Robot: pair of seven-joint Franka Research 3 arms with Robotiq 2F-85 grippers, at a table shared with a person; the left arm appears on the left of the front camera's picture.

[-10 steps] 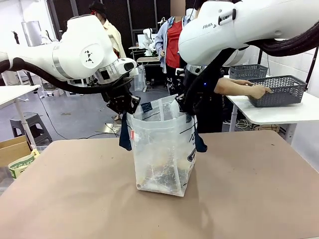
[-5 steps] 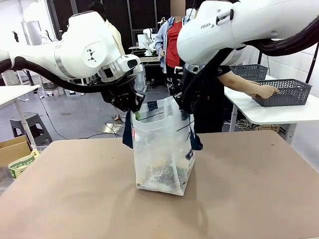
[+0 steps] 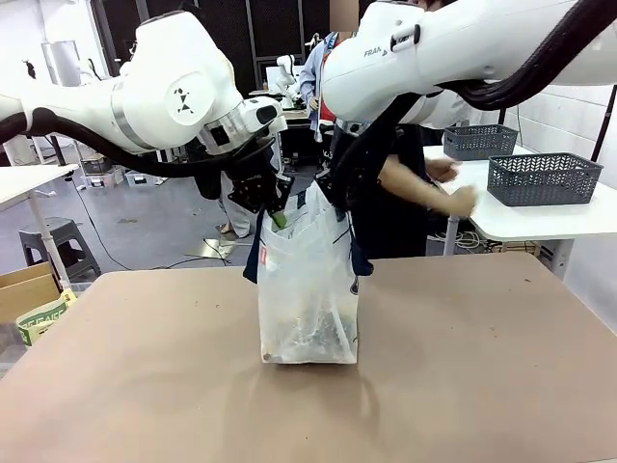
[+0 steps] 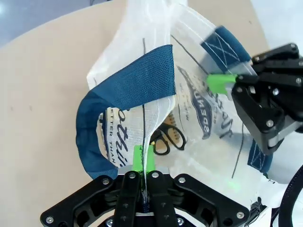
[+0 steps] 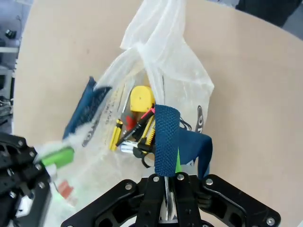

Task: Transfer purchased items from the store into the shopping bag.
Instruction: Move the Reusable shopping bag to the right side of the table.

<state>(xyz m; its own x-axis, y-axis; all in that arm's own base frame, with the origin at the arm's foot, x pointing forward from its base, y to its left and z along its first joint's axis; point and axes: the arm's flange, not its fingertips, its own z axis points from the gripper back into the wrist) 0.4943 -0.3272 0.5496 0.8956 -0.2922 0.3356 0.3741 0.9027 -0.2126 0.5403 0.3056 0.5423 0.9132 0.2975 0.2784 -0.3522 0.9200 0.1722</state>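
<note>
Your left gripper [image 4: 143, 163] is pinched on the bag [image 3: 308, 289] rim beside a strap. Your right gripper [image 5: 166, 176] is pinched on the other strap [image 5: 163, 132]. The bag stands mid-way along the table [image 3: 482, 386], toward its far edge, with items [image 5: 141, 100] at its bottom. The basket [image 3: 540, 178] sits on a side table [image 3: 540, 220] past the far right corner. Pull apart too hard and the thin film could tear or slip free. Lift unevenly and the bag may tip and spill. The mouth looks narrow, so the person's hand [image 3: 461, 201] could snag it.
</note>
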